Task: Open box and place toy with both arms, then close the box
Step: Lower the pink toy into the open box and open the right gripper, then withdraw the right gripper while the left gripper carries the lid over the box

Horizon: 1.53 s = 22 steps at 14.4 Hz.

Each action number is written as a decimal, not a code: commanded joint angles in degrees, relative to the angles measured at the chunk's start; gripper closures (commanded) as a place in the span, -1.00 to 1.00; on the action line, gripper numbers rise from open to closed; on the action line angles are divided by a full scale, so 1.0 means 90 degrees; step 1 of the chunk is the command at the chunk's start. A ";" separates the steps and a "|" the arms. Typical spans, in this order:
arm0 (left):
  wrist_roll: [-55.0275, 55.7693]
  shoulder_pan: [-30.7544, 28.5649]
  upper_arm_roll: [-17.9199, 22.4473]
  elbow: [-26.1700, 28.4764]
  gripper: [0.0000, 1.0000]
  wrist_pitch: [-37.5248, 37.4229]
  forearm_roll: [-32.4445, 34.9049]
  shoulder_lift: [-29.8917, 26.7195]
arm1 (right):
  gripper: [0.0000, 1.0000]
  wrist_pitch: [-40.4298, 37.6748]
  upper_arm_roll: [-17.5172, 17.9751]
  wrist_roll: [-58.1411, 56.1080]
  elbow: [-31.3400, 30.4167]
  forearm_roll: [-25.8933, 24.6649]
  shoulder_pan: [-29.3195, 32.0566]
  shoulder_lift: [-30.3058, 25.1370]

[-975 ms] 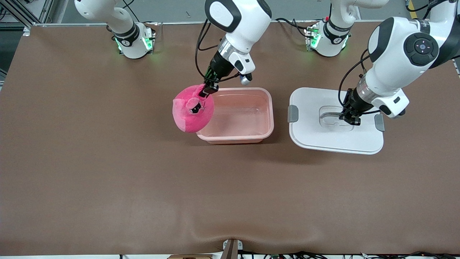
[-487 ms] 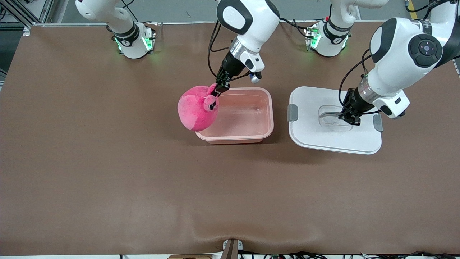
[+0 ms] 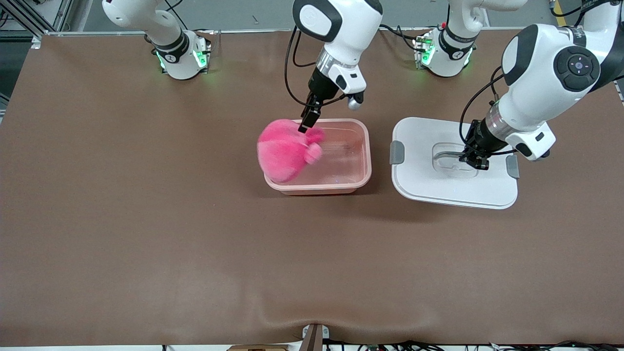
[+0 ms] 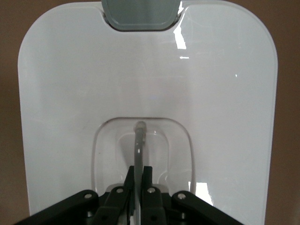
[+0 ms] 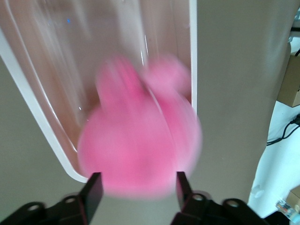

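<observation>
Released a moment after hanging from the right gripper point(image 3: 306, 122) over the tub's rim, the pink plush toy point(image 3: 285, 150) now shows blurred and apart from those fingers, at the end of the translucent pink tub point(image 3: 360, 161) toward the right arm, partly over its rim. In the right wrist view the gripper's fingers point(image 5: 93, 192) stand apart, with the toy point(image 5: 140, 150) between and past them. Beside the tub, toward the left arm's end of the brown table point(image 3: 146, 219), the white lid point(image 3: 419, 180) is held level in the air. The left gripper point(image 3: 474, 162) stays clamped on the lid's grey handle point(image 4: 138, 140), as a second ago.
</observation>
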<state>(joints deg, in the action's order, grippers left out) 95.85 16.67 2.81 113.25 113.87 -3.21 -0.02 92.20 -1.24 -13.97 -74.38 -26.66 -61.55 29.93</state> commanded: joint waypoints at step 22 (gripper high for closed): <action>0.2620 0.0334 -0.1641 -0.1088 1.00 0.0072 -0.0249 0.0977 | -1.00 -0.0146 -0.0028 0.1689 -0.2203 0.3099 0.5909 -0.3168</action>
<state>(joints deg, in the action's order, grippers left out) 116.57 18.04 -11.38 107.22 114.77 -5.73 5.60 90.23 -2.86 0.12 -86.61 -0.70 -12.07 8.17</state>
